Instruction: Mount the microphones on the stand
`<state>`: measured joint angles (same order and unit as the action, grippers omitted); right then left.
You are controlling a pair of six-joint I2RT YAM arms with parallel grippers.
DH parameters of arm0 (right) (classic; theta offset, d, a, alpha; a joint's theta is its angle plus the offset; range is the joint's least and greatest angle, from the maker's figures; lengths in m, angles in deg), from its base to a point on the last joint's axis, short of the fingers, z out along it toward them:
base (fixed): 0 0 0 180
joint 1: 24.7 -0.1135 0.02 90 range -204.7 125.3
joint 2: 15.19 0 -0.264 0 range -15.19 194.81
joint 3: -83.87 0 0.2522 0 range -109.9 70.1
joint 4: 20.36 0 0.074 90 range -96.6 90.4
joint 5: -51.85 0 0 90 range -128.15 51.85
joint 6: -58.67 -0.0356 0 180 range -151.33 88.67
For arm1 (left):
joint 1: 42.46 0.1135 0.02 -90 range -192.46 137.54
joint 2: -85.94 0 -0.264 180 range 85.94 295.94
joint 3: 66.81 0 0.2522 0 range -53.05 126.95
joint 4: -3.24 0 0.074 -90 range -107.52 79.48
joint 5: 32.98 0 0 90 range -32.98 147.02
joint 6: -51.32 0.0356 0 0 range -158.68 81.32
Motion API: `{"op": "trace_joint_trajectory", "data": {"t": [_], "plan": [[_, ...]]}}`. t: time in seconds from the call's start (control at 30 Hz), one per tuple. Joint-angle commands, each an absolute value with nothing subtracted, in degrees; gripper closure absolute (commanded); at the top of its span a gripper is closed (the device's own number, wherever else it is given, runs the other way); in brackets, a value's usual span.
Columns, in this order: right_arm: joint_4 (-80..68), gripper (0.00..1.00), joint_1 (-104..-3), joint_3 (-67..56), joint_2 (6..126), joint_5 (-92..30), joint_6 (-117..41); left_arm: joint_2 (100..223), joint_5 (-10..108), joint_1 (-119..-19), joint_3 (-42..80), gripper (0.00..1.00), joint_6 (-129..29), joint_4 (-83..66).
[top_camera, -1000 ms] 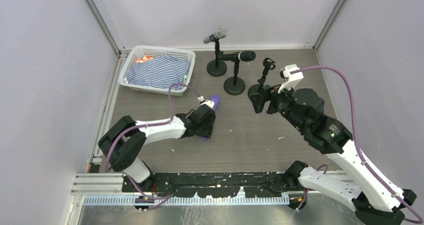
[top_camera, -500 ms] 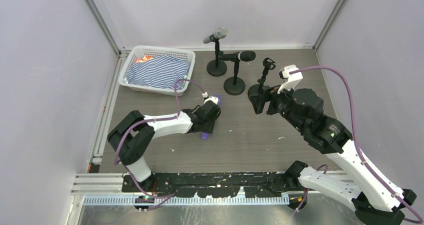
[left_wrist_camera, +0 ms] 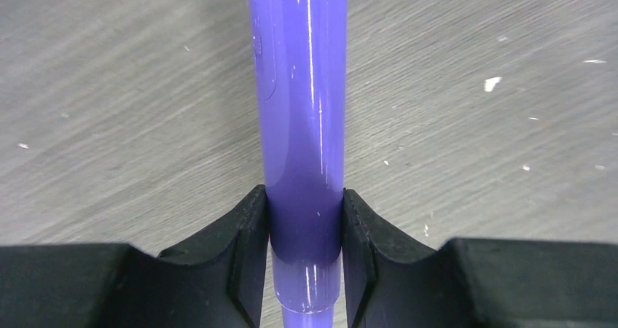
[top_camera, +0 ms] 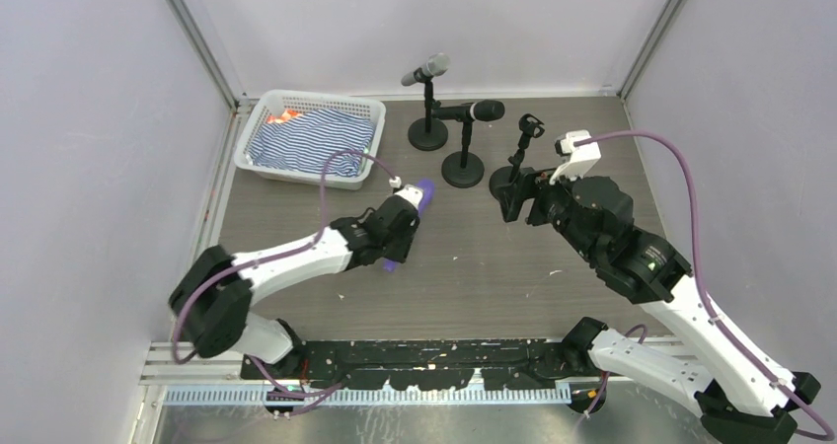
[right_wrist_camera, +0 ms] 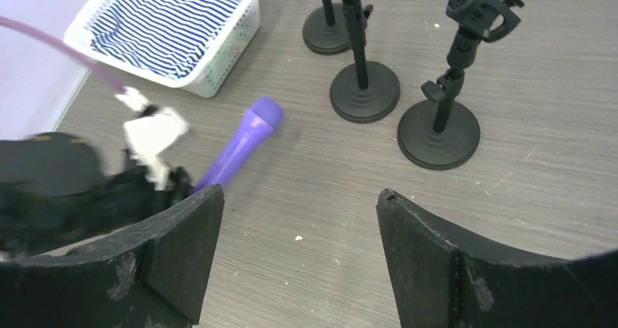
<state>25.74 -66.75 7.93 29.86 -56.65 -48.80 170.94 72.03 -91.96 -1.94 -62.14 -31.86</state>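
A purple microphone [left_wrist_camera: 302,109] is held just above the grey table, also visible in the top view [top_camera: 423,188] and the right wrist view [right_wrist_camera: 240,146]. My left gripper [left_wrist_camera: 304,229] is shut on its handle near the tail end, seen from above in the top view [top_camera: 393,229]. An empty black stand [top_camera: 520,153] with an open clip on top stands at centre right, clear in the right wrist view [right_wrist_camera: 450,80]. Two other stands [top_camera: 464,148] hold microphones. My right gripper [right_wrist_camera: 300,200] is open and empty, hovering near the empty stand [top_camera: 513,197].
A white basket [top_camera: 265,104] with striped cloth sits at the back left, also in the right wrist view [right_wrist_camera: 226,40]. A purple cable loops over my left arm [top_camera: 341,168]. Grey walls close in the table on three sides.
My left arm has shifted, its elbow swinging left and forward, with the gripper still on the purple microphone, which moved slightly up-left. The right arm has barely moved.
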Motion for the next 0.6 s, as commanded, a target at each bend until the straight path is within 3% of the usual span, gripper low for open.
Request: {"op": "trace_joint_trajectory", "data": {"t": [0.0, 0.13, 0.23, 0.37, 0.57], "plan": [[28.89, 0.18, -66.32, 4.55, 33.19, -61.44, -54.47, 158.76, 72.68, -91.86, -4.8, 0.99, -56.67, -27.66], [31.19, 0.16, -62.93, 1.93, 36.56, -57.19, -57.96, 151.43, 72.13, -91.86, -7.12, 0.99, -56.16, -24.97], [28.73, 0.14, -58.93, 2.0, 39.16, -44.73, -60.03, 147.83, 68.14, -91.91, -8.07, 1.0, -55.29, -22.64], [18.42, 0.13, -57.42, 6.45, 40.34, -31.74, -64.93, 143.8, 61.77, -91.95, -9.98, 0.99, -55.19, -15.56], [4.02, 0.13, -57.37, 13.19, 41.68, -27.6, -71.84, 144.29, 59.13, -91.95, -7.39, 1.0, -57.75, -12.65]]}}
